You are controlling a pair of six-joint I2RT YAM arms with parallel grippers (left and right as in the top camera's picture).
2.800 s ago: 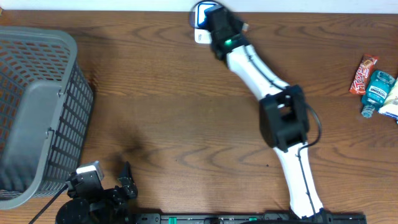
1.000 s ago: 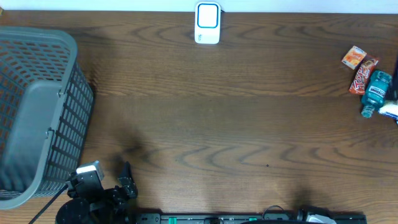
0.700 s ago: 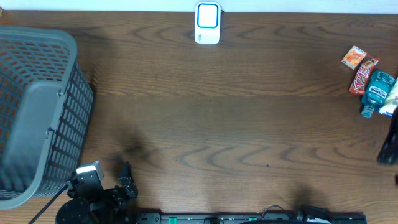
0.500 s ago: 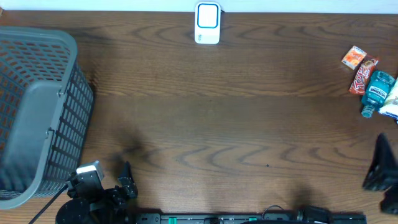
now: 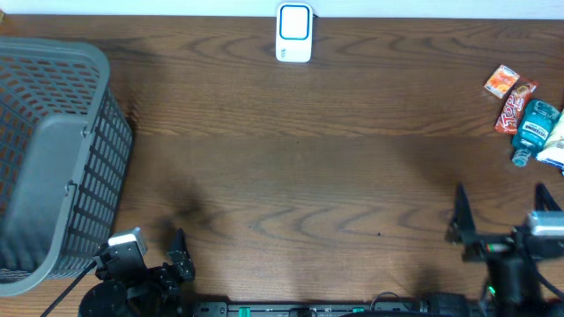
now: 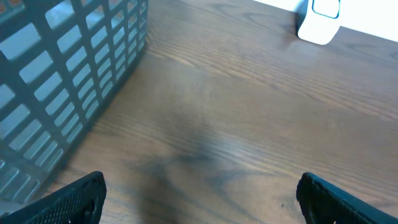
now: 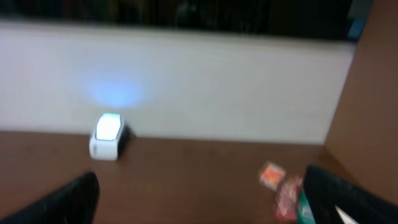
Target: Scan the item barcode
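The white barcode scanner [image 5: 293, 33] stands at the table's far edge, its face lit blue-white. It also shows in the left wrist view as the scanner [image 6: 320, 18], and blurred in the right wrist view as the scanner [image 7: 107, 137]. A small orange packet [image 5: 501, 81], a red bar [image 5: 513, 106] and a teal bottle [image 5: 535, 130] lie together at the far right. My right gripper [image 5: 502, 216] is open and empty near the front right, short of those items. My left gripper [image 6: 200, 199] is open and empty over bare wood at the front left.
A large grey mesh basket [image 5: 53, 158] fills the left side, and its wall [image 6: 62, 81] stands close to the left gripper. A white pack [image 5: 555, 151] lies at the right edge beside the bottle. A pale wall runs behind the scanner.
The right arm has left the scanner, passed out of the overhead view, then swung back in at the front right. The orange packet now lies beside the red bar. The left arm has not moved.
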